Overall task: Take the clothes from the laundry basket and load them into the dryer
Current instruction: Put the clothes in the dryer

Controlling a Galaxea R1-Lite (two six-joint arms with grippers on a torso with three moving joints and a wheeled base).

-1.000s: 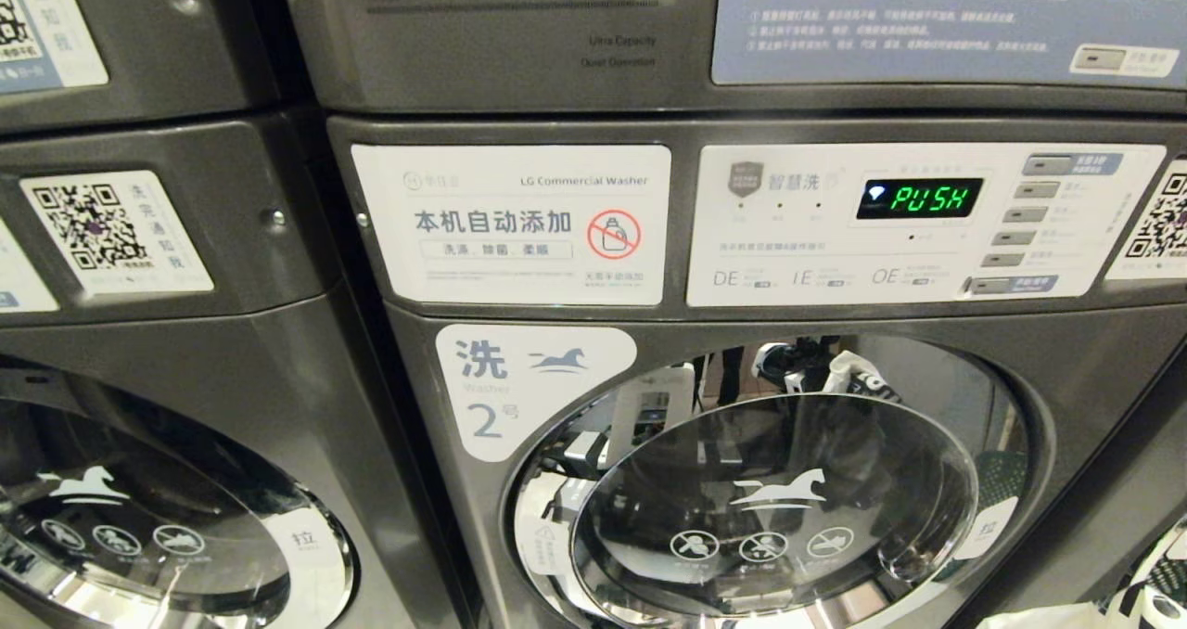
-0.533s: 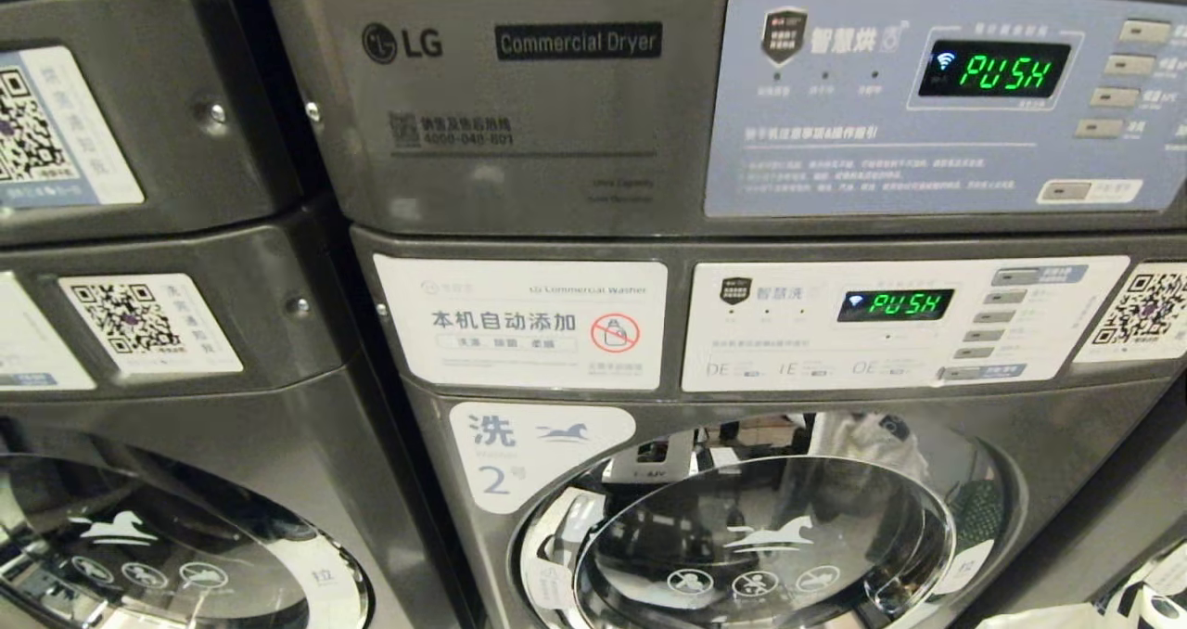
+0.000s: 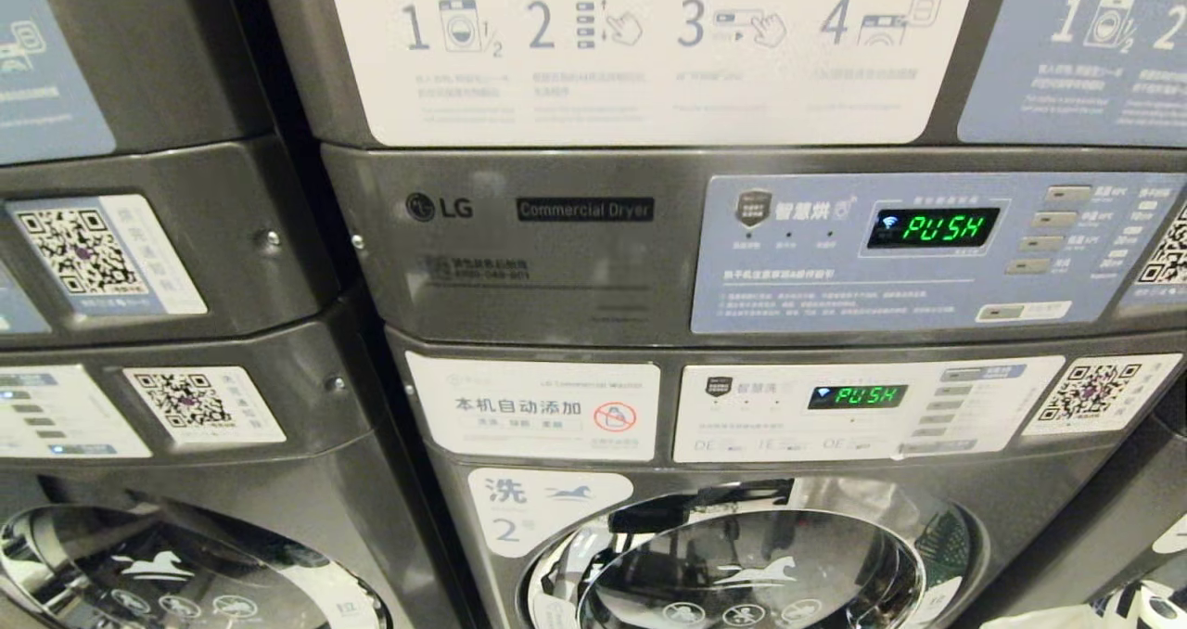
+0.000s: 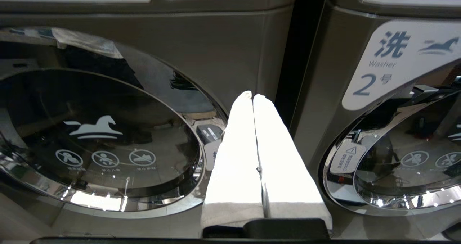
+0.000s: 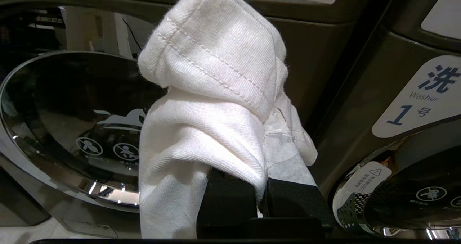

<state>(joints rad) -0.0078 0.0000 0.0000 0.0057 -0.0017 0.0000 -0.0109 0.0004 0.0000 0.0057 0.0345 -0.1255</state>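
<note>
My right gripper (image 5: 262,157) is shut on a white garment (image 5: 216,93), which is bunched over its fingers and hangs down one side, in front of a washer door. The left gripper (image 4: 252,94) is shut with nothing in it, its white-wrapped fingers (image 4: 237,147) pressed together between two washer doors. The grey dryer's control panel (image 3: 584,210), marked "Commercial Dryer", with a green "PUSH" display (image 3: 932,228), fills the middle of the head view. Its door is above the picture. Neither gripper shows in the head view. The laundry basket is out of view.
Below the dryer sits washer no. 2 with its round chrome door (image 3: 751,573) shut. Another stacked machine (image 3: 185,406) stands at the left. A scrap of white and black-patterned fabric (image 3: 1136,606) shows in the bottom right corner. An instruction sticker (image 3: 649,54) covers the dryer's front.
The head view has risen: the washer door and panels have slid down the picture and the dryer's panel and instruction sticker have come in. Nothing itself has moved.
</note>
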